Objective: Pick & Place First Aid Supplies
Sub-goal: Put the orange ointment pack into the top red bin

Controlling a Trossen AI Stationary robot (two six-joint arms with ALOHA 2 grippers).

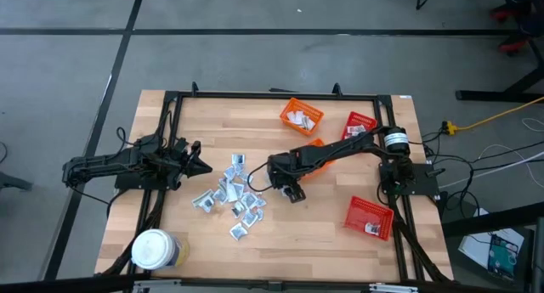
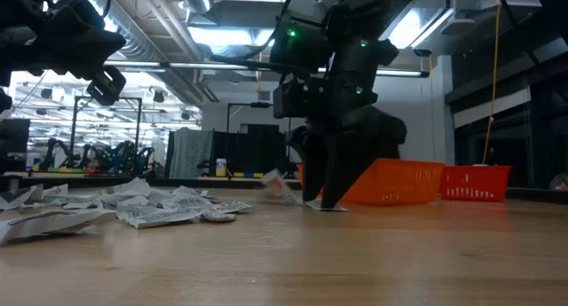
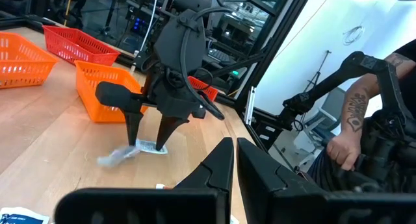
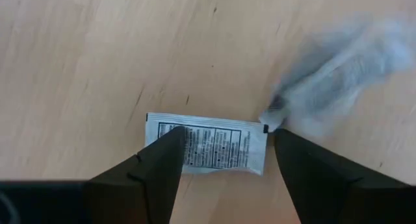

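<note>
Right gripper was down at the table mid-board, fingers spread apart and straddling one flat sachet lying printed side up on the wood, not yet pinched; a second blurred packet sat just beside it. The remaining sachets lay in a loose heap on the left half of the board, next to the left gripper, which hovered with fingers nearly closed, gripping nothing. Farther back stood an orange basket already containing a few packets, with red baskets to the right.
</note>
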